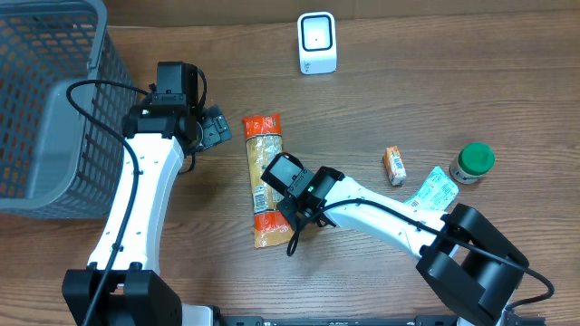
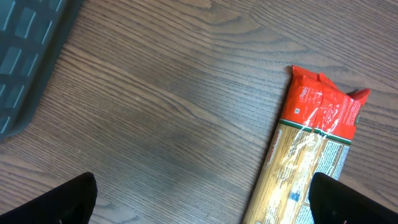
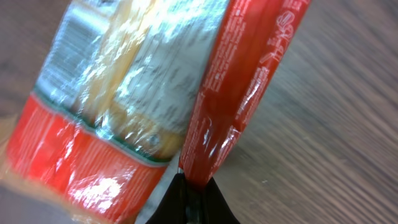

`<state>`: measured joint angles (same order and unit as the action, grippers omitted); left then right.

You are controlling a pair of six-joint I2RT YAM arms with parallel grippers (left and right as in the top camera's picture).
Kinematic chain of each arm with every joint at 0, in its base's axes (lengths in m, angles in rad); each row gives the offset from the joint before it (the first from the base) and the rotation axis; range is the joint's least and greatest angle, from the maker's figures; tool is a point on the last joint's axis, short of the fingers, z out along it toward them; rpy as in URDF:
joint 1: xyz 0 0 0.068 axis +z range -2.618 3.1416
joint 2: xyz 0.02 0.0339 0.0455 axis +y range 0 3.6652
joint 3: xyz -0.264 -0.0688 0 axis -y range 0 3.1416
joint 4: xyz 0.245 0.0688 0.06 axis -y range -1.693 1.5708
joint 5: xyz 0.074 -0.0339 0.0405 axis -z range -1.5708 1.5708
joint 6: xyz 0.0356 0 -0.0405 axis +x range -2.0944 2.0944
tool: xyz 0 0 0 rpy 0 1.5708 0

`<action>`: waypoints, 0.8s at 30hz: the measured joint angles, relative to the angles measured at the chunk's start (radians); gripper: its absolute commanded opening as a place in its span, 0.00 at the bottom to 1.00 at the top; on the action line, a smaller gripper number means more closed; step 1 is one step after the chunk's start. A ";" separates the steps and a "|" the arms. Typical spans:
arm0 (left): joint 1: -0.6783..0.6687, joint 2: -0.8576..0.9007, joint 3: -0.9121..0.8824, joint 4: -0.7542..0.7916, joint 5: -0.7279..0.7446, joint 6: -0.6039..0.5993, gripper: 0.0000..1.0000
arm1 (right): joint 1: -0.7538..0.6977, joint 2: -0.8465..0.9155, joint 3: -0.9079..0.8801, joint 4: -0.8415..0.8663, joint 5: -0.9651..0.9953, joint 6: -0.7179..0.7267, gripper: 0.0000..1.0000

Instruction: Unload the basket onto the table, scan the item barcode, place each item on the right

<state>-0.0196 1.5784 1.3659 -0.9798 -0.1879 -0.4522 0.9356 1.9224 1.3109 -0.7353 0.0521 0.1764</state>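
Right gripper [image 3: 194, 190] has its fingers clamped on a separate slim red pack over the pasta packet's edge, near its lower end. Packet sits lengthwise mid-table [image 1: 408, 91], well apart from the scanner [image 1: 317, 43] at the far edge. Left gripper [image 1: 216, 127] fingers wide apart, holding nothing, just beside the packet's top end, basket [image 1: 45, 100] on its other side.

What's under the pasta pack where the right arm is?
Only the table shows around the pasta pack; nothing pokes out from beneath it. Its underside is hidden, and the right fingers, shut on a separate slim red packet, cover its middle from above.
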 measured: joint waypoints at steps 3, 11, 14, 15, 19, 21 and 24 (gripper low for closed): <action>0.000 0.000 0.000 0.000 0.000 0.000 1.00 | 0.000 0.000 0.000 -0.006 -0.092 -0.092 0.04; 0.000 0.000 0.000 0.000 0.000 0.000 1.00 | 0.000 -0.001 0.000 -0.061 -0.238 -0.299 0.05; 0.000 0.000 0.000 0.000 0.000 0.000 1.00 | 0.000 -0.001 0.000 -0.089 -0.257 -0.374 0.07; 0.000 0.000 0.000 0.000 0.000 0.000 1.00 | 0.000 -0.001 0.000 -0.091 -0.260 -0.391 0.11; 0.000 0.000 0.000 0.000 0.000 0.000 1.00 | 0.000 -0.001 0.000 -0.077 -0.271 -0.447 0.31; 0.000 0.000 0.000 0.000 0.000 0.000 1.00 | 0.000 -0.001 0.000 -0.063 -0.269 -0.466 0.32; 0.000 0.000 0.000 0.000 0.000 0.000 1.00 | 0.000 -0.001 0.000 -0.062 -0.256 -0.476 0.32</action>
<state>-0.0196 1.5784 1.3659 -0.9798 -0.1883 -0.4522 0.9356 1.9213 1.3109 -0.7971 -0.2043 -0.3000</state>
